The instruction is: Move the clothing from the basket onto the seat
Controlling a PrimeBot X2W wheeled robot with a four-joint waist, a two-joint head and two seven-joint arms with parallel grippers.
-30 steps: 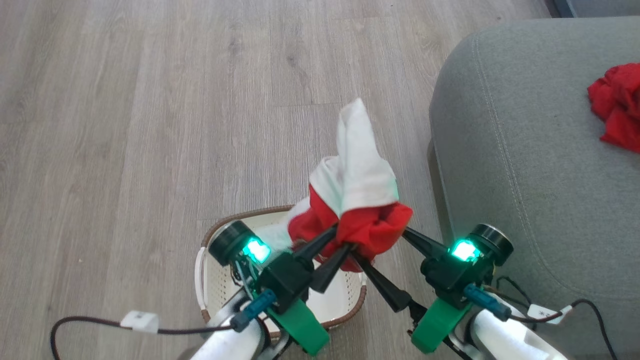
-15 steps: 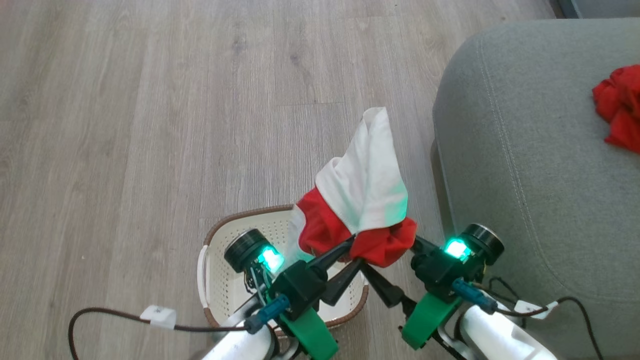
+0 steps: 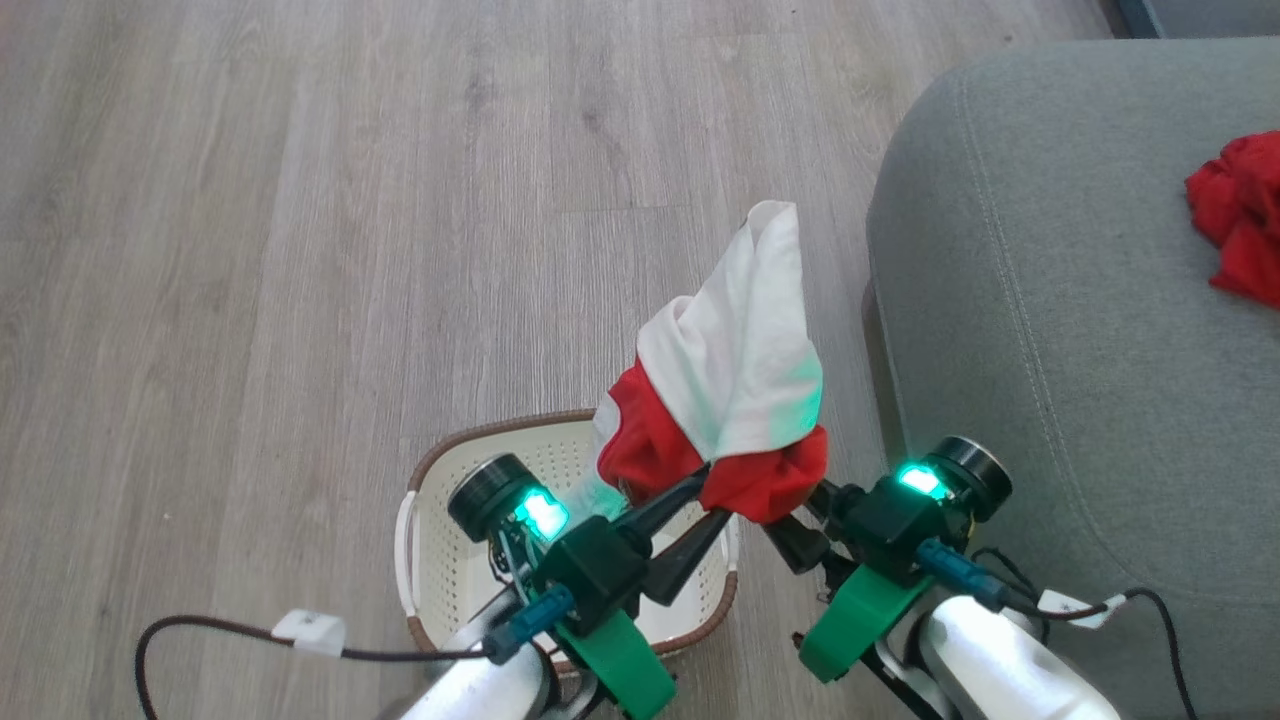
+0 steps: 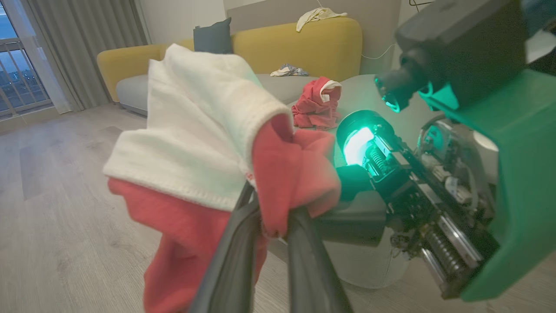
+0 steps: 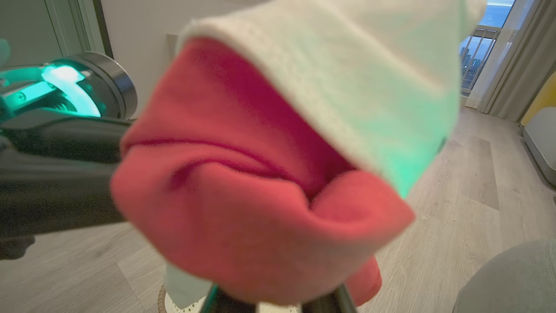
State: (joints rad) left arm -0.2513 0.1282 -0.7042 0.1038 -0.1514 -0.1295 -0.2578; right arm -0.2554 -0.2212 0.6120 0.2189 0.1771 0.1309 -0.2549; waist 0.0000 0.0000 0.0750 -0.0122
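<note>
Your left end effector (image 3: 712,492) and right end effector (image 3: 808,500) both pinch the garment (image 3: 740,370), lower centre, over the basket (image 3: 440,560).

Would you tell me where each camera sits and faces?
Head view: on the head, facing down at basket, seat; left tool, right tool at bottom.
Left wrist view: on left wrist, facing red-and-white garment, yellow sofa; own fingers below.
Right wrist view: on right wrist, close against garment; own fingers below.
Shared: wrist views both show the garment and the other tool.
</note>
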